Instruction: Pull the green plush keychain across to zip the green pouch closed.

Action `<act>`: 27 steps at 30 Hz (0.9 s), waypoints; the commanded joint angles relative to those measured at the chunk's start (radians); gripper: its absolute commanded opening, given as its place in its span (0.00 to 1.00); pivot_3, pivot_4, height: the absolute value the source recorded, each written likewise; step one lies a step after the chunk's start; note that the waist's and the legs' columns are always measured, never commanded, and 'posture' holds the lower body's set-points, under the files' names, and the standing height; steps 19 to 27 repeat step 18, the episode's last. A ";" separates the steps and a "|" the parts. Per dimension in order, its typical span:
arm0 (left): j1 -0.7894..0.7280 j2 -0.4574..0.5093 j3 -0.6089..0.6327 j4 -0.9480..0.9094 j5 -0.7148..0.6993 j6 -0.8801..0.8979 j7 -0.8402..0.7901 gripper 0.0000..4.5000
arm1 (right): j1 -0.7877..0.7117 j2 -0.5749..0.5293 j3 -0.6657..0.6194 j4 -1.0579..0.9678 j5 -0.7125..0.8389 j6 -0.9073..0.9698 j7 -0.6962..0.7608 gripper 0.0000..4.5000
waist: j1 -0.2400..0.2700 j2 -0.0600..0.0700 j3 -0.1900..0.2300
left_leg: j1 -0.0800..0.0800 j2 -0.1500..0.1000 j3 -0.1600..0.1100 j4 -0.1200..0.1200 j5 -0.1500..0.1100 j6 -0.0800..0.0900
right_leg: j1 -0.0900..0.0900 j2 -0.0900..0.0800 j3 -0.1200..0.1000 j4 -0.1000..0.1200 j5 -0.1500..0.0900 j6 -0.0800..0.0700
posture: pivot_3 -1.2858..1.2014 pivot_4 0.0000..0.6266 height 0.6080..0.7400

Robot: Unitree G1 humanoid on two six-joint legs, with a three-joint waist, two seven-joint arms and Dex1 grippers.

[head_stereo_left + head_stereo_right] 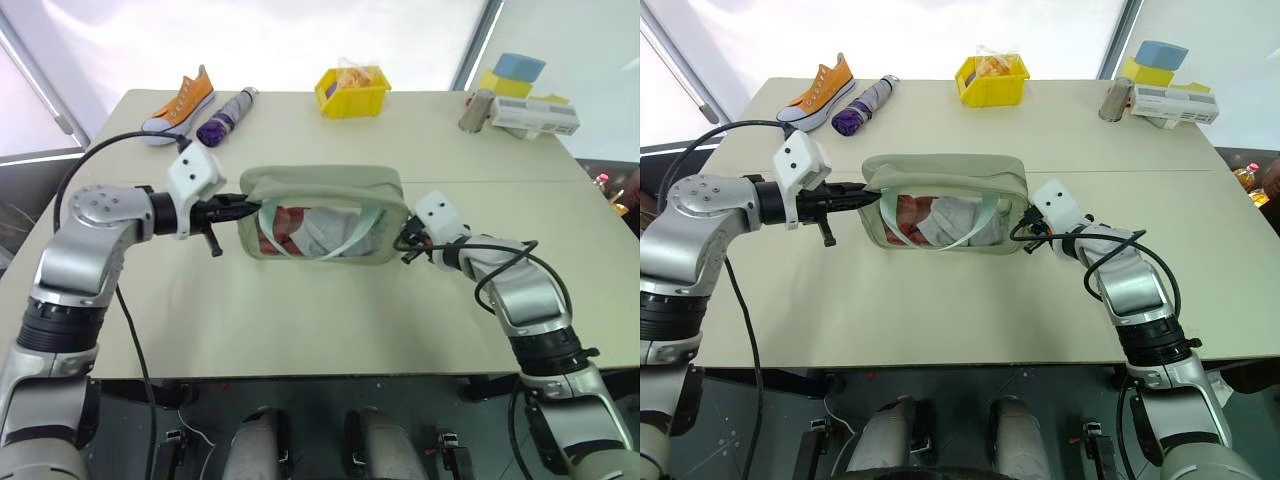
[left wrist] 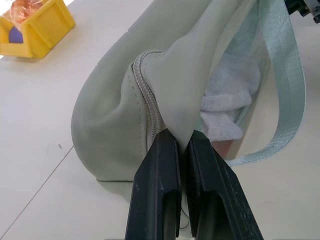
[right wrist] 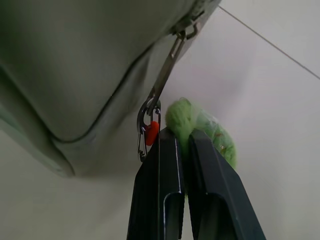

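Firmly clamped: right gripper (image 3: 182,137) on green plush keychain (image 3: 200,127) at green pouch (image 1: 322,215)'s right end, forearm angled inward from near right. Likewise left gripper (image 2: 182,145) pinching pouch's left end. Pouch mid-table, boxy, sage, clear window, pale strap drooping.

The green plush keychain (image 3: 200,127) is partly hidden between the right gripper (image 3: 182,137) fingers. Things inside the green pouch (image 1: 325,190) (red and white) are too blurry to name.
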 commanded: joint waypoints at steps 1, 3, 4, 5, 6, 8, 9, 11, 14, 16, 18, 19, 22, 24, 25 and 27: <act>0.014 0.014 0.024 -0.010 0.004 0.004 0.019 0.00 | -0.083 -0.067 -0.039 0.039 0.014 -0.062 0.066 0.08 | 0.000 0.000 0.000 | 0.000 0.000 0.000 0.000 0.000 0.000 | 0.000 0.000 0.000 0.000 0.000 0.000 | 0.52 0.24 1.00; 0.012 0.012 0.034 -0.001 0.000 -0.001 0.025 0.00 | -0.116 -0.102 -0.056 0.061 0.030 -0.081 0.111 0.22 | -0.001 0.000 0.000 | 0.000 0.000 0.000 0.000 0.000 0.000 | 0.000 0.000 0.000 0.000 0.000 0.000 | 0.52 0.24 1.00; -0.001 0.010 0.060 0.010 -0.031 0.025 0.021 0.17 | -0.145 -0.138 -0.074 0.062 0.064 -0.074 0.168 0.33 | 0.000 0.000 0.000 | 0.000 0.000 0.000 0.000 0.000 0.000 | 0.000 0.000 0.000 0.000 0.000 0.000 | 0.52 0.24 1.00; -0.011 0.009 0.077 0.021 -0.054 0.043 0.018 0.24 | -0.167 -0.163 -0.085 0.065 0.087 -0.070 0.209 0.43 | 0.000 0.001 0.000 | 0.000 0.000 0.000 -0.001 0.000 0.000 | 0.000 0.000 0.000 0.000 0.000 0.000 | 0.52 0.24 1.00; -0.024 0.015 0.097 0.034 -0.076 0.062 0.012 0.34 | -0.197 -0.199 -0.099 0.067 0.115 -0.063 0.262 0.54 | 0.000 0.001 0.000 | 0.000 0.000 0.000 -0.001 0.000 0.000 | -0.001 0.000 0.000 0.000 0.000 0.000 | 0.52 0.24 1.00; -0.061 0.050 0.132 0.073 -0.104 0.097 -0.004 0.56 | -0.263 -0.284 -0.131 0.041 0.222 -0.003 0.420 0.77 | 0.000 0.001 0.001 | 0.000 0.000 0.000 -0.001 0.000 0.000 | -0.001 0.000 0.000 0.000 0.000 0.000 | 0.52 0.24 1.00; -0.079 0.069 0.141 0.094 -0.109 0.115 -0.006 0.68 | -0.294 -0.317 -0.140 0.030 0.268 0.031 0.477 0.89 | -0.001 0.001 0.001 | -0.001 0.001 0.000 0.000 0.000 0.000 | -0.001 0.000 0.000 0.000 0.000 0.000 | 0.52 0.24 1.00; -0.123 0.111 0.151 0.130 -0.148 0.199 -0.040 0.89 | -0.336 -0.365 -0.149 -0.008 0.354 0.091 0.570 1.00 | -0.001 0.001 0.001 | -0.001 0.001 0.000 -0.001 0.000 0.000 | -0.002 0.000 0.000 0.000 0.000 0.000 | 0.52 0.24 1.00; -0.151 0.137 0.160 0.158 -0.162 0.200 -0.056 0.98 | -0.363 -0.377 -0.152 -0.061 0.433 0.158 0.604 1.00 | -0.003 0.000 0.001 | -0.001 0.001 0.000 -0.001 0.000 0.001 | -0.002 0.000 0.000 -0.001 0.000 0.000 | 0.52 0.24 1.00; -0.160 0.135 0.160 0.177 -0.152 0.174 -0.053 0.98 | -0.361 -0.357 -0.146 -0.088 0.439 0.159 0.577 1.00 | -0.001 0.000 0.001 | 0.000 0.001 0.000 -0.001 0.000 0.001 | 0.000 0.000 0.000 -0.001 0.000 0.000 | 0.52 0.24 1.00; -0.159 0.133 0.151 0.180 -0.140 0.157 -0.041 0.98 | -0.354 -0.342 -0.145 -0.099 0.438 0.159 0.548 1.00 | -0.001 0.000 0.001 | 0.001 0.001 -0.001 -0.001 0.000 0.001 | 0.001 0.000 0.000 -0.001 0.000 0.000 | 0.52 0.24 1.00; -0.159 0.133 0.151 0.180 -0.140 0.157 -0.041 0.98 | -0.354 -0.342 -0.145 -0.099 0.438 0.159 0.548 1.00 | -0.001 0.000 0.001 | 0.001 0.001 -0.001 -0.001 0.000 0.001 | 0.001 0.000 0.000 -0.001 0.000 0.000 | 0.52 0.24 1.00; -0.159 0.133 0.151 0.180 -0.140 0.157 -0.041 0.98 | -0.354 -0.342 -0.145 -0.099 0.438 0.159 0.548 1.00 | -0.001 0.000 0.001 | 0.001 0.001 -0.001 -0.001 0.000 0.001 | 0.001 0.000 0.000 -0.001 0.000 0.000 | 0.52 0.24 1.00; -0.159 0.133 0.151 0.180 -0.140 0.157 -0.041 0.98 | -0.354 -0.342 -0.145 -0.099 0.438 0.159 0.548 1.00 | -0.001 0.000 0.001 | 0.001 0.001 -0.001 -0.001 0.000 0.001 | 0.001 0.000 0.000 -0.001 0.000 0.000 | 0.52 0.24 1.00; -0.159 0.133 0.151 0.180 -0.140 0.157 -0.041 0.98 | -0.354 -0.342 -0.145 -0.099 0.438 0.159 0.548 1.00 | -0.001 0.000 0.001 | 0.001 0.001 -0.001 -0.001 0.000 0.001 | 0.001 0.000 0.000 -0.001 0.000 0.000 | 0.52 0.24 1.00; -0.159 0.133 0.151 0.180 -0.140 0.157 -0.041 0.98 | -0.354 -0.342 -0.145 -0.099 0.438 0.159 0.548 1.00 | -0.001 0.000 0.001 | 0.001 0.001 -0.001 -0.001 0.000 0.001 | 0.001 0.000 0.000 -0.001 0.000 0.000 | 0.52 0.24 1.00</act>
